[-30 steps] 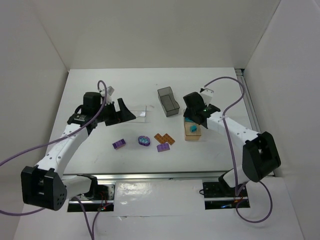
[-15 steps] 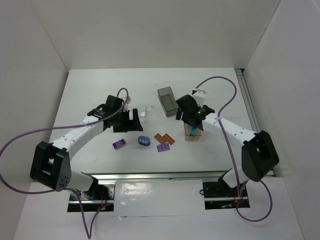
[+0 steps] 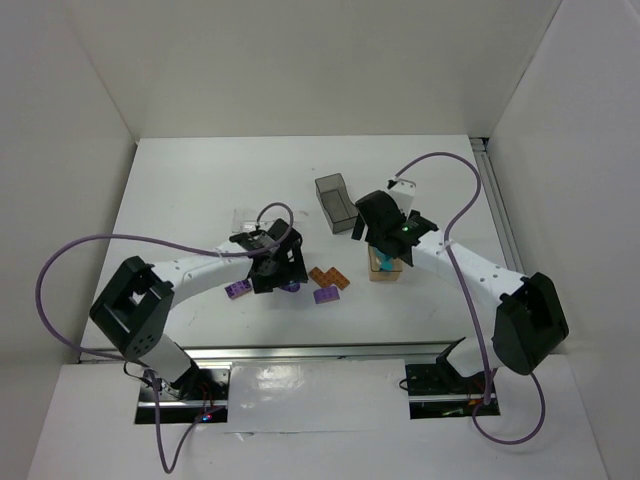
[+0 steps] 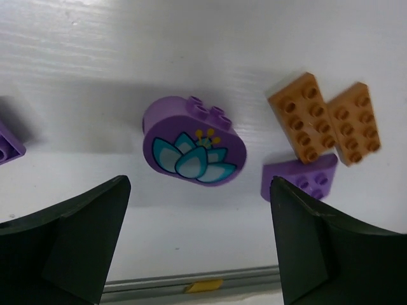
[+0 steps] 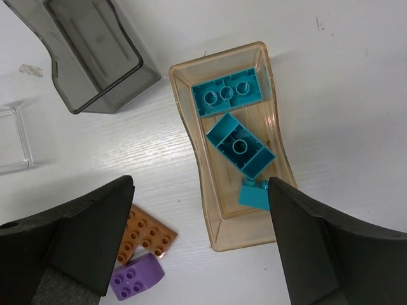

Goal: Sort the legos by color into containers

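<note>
Left tool (image 4: 198, 244) wide open, empty, over purple flower brick (image 4: 194, 148), right tool (image 5: 200, 240) open, empty, above tan box (image 5: 222, 235) of teal bricks (image 5: 226, 91)

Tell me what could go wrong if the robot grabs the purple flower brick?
1. The flower brick is rounded, so it might twist or slip out as the open left gripper closes.
2. A small purple brick and two orange bricks lie close by, so the gripper could bump them going down.
3. Its flower is teal on purple, so it might get sorted by the wrong colour.
</note>
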{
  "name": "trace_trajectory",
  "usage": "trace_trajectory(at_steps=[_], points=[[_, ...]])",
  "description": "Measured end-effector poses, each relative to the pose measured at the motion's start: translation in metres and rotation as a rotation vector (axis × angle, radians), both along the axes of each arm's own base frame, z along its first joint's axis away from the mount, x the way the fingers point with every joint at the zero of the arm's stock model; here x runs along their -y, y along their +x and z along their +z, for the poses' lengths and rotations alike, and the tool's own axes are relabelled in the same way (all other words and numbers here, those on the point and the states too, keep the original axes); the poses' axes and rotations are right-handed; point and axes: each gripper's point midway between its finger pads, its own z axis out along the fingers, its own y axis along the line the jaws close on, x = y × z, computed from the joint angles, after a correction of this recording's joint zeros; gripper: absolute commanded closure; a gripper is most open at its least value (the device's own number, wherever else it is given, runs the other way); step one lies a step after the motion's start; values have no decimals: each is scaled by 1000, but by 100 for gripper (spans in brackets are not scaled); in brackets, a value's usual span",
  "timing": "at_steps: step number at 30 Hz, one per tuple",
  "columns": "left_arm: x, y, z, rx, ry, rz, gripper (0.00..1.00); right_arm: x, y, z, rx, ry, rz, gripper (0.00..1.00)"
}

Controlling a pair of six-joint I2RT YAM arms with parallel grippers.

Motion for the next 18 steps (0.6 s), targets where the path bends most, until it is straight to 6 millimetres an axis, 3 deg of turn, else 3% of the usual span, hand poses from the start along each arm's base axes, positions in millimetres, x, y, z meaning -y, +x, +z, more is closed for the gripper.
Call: trace_trajectory(at_steps=[1,7,18], points=[[0,0,-5,-9,8,37,10,0,0,0,1,1,1,6],[-8,-1,-34,-78,79,232,18,1,-3,-1,-3,-1,3,5],[5,20,-33,-55,81,344,21,0,-4,-2,-8,1,11,2]])
